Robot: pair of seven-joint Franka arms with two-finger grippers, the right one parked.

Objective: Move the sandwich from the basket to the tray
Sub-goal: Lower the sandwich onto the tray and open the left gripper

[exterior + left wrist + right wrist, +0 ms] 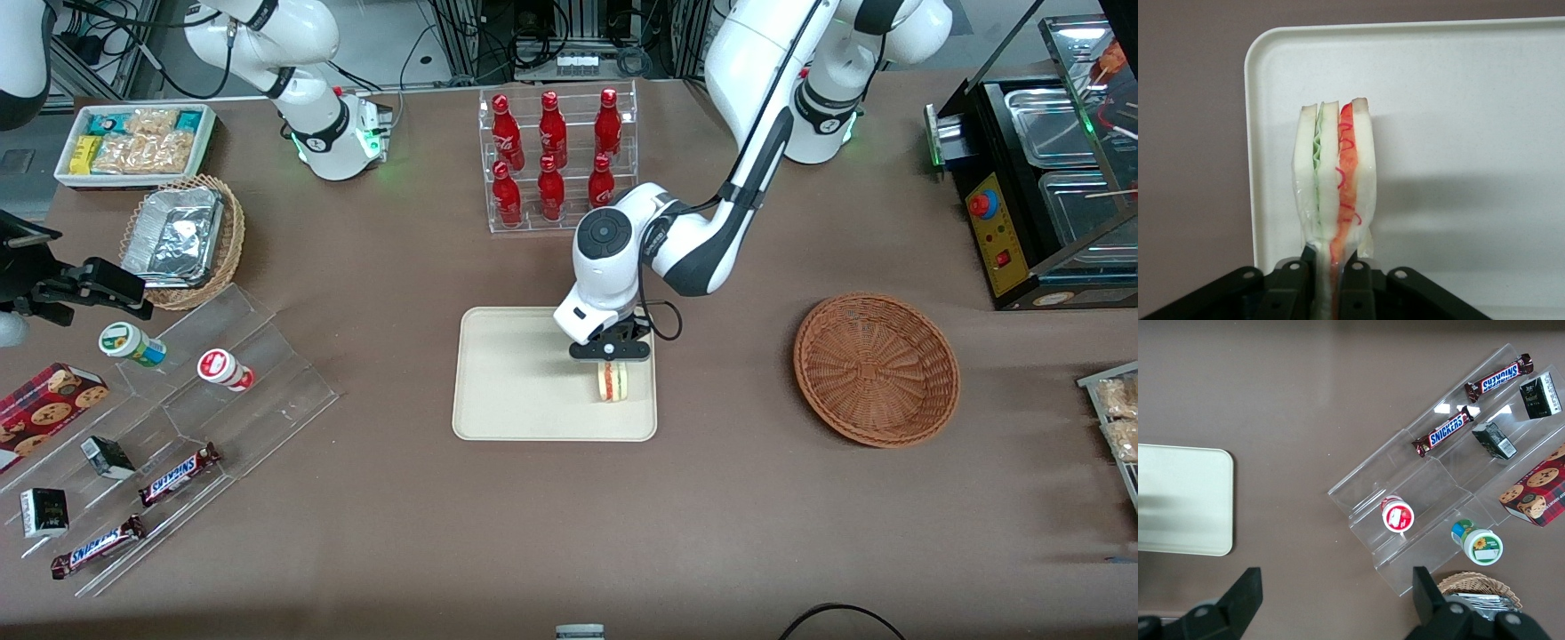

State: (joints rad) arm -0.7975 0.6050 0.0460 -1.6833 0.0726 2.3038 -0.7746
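Observation:
The sandwich point(612, 380) is a pale bread wedge with red and green filling, held upright over the cream tray point(516, 391) near the tray's end that faces the basket. My left gripper point(611, 356) is directly above it, shut on the sandwich. In the left wrist view the black fingers point(1293, 287) pinch the sandwich point(1335, 180) at its base, with the tray point(1458, 100) under it. The reddish-brown wicker basket point(877, 368) sits empty toward the working arm's end of the table. The tray's end also shows in the right wrist view point(1185, 500).
A clear rack of red bottles point(556, 160) stands farther from the camera than the tray. A tiered clear display point(169, 427) with snack bars and cups, a tan foil basket point(185, 240) and a white snack bin point(135, 142) lie toward the parked arm's end. A black appliance point(1040, 178) stands beside the basket.

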